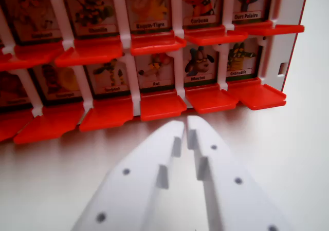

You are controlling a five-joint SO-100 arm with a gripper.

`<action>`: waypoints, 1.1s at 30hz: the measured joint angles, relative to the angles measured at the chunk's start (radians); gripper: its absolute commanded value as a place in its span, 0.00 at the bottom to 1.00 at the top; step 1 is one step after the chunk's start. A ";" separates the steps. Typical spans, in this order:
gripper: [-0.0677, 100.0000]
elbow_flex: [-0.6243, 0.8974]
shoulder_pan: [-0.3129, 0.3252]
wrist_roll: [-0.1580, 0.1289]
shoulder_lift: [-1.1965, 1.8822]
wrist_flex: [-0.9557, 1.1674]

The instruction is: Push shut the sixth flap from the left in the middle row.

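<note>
Claw (185, 122) closed, empty, above white tabletop (303, 154), nr red flaps (162, 106) of board.

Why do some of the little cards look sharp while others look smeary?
In the wrist view, cards near the right, like the Mouton card, are readable; those toward the wrist view's left, like the elephant card, blur out. The white gripper up close is soft-edged, and casts a faint shadow on the table.
</note>
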 measured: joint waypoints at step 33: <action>0.00 -0.311 -0.037 -0.014 -0.360 -0.051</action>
